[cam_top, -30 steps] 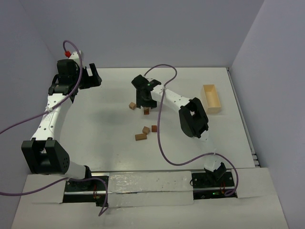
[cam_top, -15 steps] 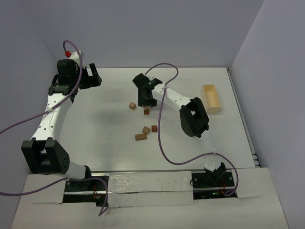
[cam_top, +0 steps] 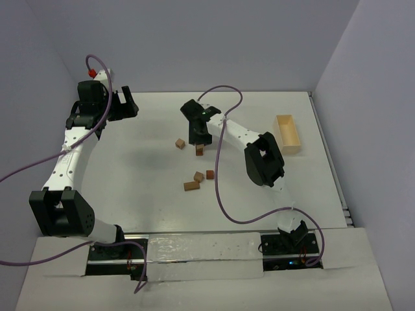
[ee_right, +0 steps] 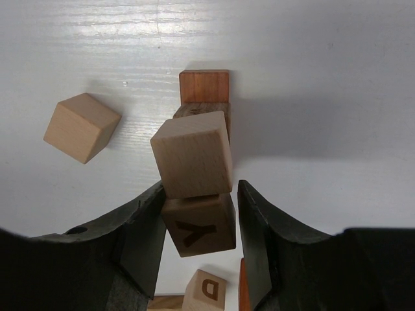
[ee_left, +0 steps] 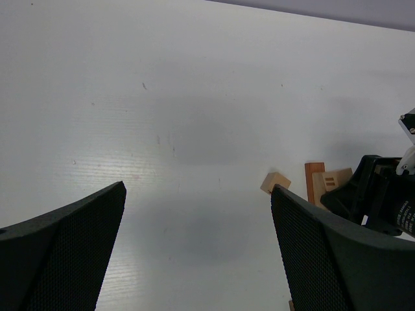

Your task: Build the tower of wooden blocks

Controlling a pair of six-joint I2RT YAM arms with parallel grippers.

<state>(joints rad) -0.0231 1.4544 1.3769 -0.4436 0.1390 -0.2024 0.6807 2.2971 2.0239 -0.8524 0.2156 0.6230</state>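
In the right wrist view my right gripper (ee_right: 200, 194) straddles a brown wood block marked Y (ee_right: 199, 225). The left finger touches the block and a thin gap shows at the right finger. A pale cube (ee_right: 192, 154) rests against the Y block's far edge, and a reddish block (ee_right: 204, 86) lies beyond both. Whether these form the tower, I cannot tell. A loose pale cube (ee_right: 82, 127) lies to the left. From above, the right gripper (cam_top: 198, 135) hangs over a block (cam_top: 200, 150) mid-table. My left gripper (cam_top: 126, 103) stands wide open at the far left, holding nothing.
Three more blocks (cam_top: 199, 176) lie scattered nearer the bases, and one cube (cam_top: 180, 144) sits left of the right gripper. A lettered D block (ee_right: 204, 291) lies among the three nearer the bases. The pale wooden tray (cam_top: 288, 134) stands at the right.
The right gripper's jaws have narrowed around the Y block, and the gripper has shifted slightly. The left arm has not moved.
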